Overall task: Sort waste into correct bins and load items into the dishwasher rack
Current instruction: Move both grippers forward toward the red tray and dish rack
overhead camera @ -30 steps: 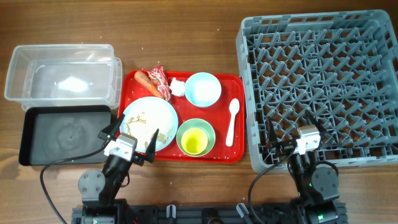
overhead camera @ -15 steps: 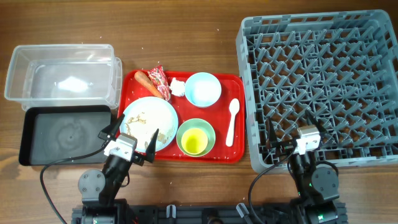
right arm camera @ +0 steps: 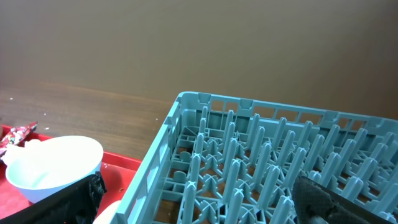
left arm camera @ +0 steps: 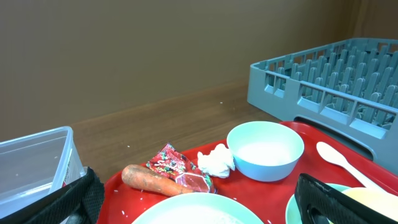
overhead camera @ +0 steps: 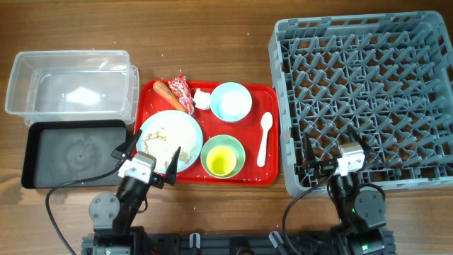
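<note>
From overhead, the red serving tray (overhead camera: 212, 178) sits mid-way along the wooden table (overhead camera: 212, 42) with most of the task's things on it. The pale blue plate (overhead camera: 187, 127) is at its near left with brownish food scraps (overhead camera: 161, 138) spread over it. The pale green bowl (overhead camera: 239, 146) is just beside the plate, with the small yellow-green cup (overhead camera: 220, 162) standing inside it. The pale blue bowl (overhead camera: 231, 101) is at the far side, and the white spoon (overhead camera: 265, 138) lies along the right edge. At the tray's far left corner the orange carrot piece (overhead camera: 163, 91) and the red snack wrapper (overhead camera: 181, 91) lie touching, with the crumpled white tissue (overhead camera: 202, 99) between the wrapper and the blue bowl. Left of the tray stand the clear tub (overhead camera: 14, 85) and, nearer, the black tray (overhead camera: 32, 152); to the right is the grey dishwasher rack (overhead camera: 368, 85). The left gripper (overhead camera: 157, 143) hangs over the plate's near edge, spread wide and holding nothing. The right gripper (overhead camera: 329, 138) is over the rack's near left part, likewise wide apart and empty. The left wrist view shows two dark fingers (left arm camera: 68, 202) at the bottom corners, far apart, framing carrot, wrapper, tissue and blue bowl — the rack's wall rises behind the spoon. The right wrist view shows its fingers (right arm camera: 336, 199) equally splayed, the rack between them and the blue bowl at the left.
</note>
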`<state>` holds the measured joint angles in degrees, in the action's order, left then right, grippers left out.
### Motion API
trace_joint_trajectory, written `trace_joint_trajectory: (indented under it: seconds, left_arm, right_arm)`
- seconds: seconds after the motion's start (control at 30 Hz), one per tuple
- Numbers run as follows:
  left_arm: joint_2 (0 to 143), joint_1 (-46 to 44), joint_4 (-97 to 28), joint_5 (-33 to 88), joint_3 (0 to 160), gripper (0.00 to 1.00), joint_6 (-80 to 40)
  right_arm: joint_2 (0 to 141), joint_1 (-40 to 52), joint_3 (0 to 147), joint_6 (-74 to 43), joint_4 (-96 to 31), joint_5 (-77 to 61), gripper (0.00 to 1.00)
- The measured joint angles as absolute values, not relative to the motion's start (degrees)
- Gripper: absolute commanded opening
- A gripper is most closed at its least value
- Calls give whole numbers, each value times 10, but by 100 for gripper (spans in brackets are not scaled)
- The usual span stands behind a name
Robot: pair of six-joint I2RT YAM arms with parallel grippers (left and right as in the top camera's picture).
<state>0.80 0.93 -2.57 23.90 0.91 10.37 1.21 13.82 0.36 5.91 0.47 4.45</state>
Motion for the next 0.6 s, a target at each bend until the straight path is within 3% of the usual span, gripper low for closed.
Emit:
trace_joint_trajectory:
  seconds: [0.27,0.6]
  left_arm:
    - [8,9,-8,245,9,100,104]
    - [8,9,41,355,7,100,102]
  right_arm:
    - [12,138,4,59,5,44,100]
    - [12,138,4,59,7,45,100]
